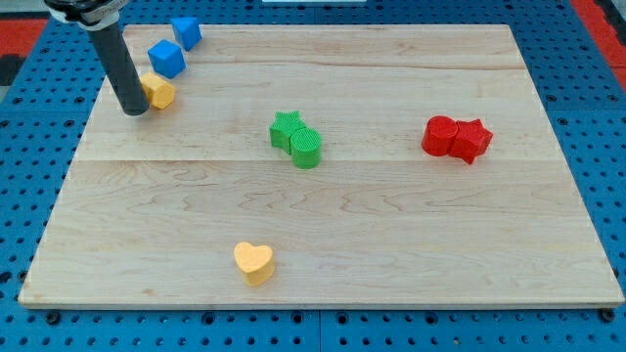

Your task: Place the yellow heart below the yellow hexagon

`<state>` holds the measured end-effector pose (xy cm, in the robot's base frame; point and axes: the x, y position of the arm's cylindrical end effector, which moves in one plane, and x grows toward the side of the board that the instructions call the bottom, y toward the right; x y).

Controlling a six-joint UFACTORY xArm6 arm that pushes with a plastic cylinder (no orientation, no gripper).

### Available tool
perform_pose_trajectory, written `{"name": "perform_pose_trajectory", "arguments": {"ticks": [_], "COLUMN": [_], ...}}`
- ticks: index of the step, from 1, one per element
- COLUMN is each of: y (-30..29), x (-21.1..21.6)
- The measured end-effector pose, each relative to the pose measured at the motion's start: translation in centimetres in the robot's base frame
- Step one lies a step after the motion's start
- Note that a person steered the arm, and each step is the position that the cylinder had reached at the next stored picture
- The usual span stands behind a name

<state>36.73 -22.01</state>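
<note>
The yellow heart (pixel 254 262) lies near the board's bottom edge, left of centre. The yellow hexagon (pixel 158 91) sits at the upper left of the board. My tip (pixel 134 110) rests on the board just left of the yellow hexagon, touching or almost touching it. The heart is far below and to the right of my tip.
Two blue blocks (pixel 166 59) (pixel 186 32) sit above the hexagon near the board's top left. A green star (pixel 287 129) touches a green rounded block (pixel 307 148) at the centre. A red rounded block (pixel 441 135) touches a red star (pixel 471 140) at the right. The wooden board (pixel 391 235) lies on blue pegboard.
</note>
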Motion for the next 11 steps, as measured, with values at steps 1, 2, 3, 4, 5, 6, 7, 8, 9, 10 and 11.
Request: {"name": "perform_pose_trajectory", "arguments": {"ticks": [1, 2, 3, 4, 5, 6, 7, 8, 9, 10, 11], "y": [5.1, 14.4, 22.2, 24.6, 20.5, 13.0, 9.3, 11.8, 14.0, 9.4, 5.3], "x": [7.6, 14.5, 15.7, 22.1, 23.0, 23.0, 20.7, 18.9, 18.5, 14.3, 13.6]}}
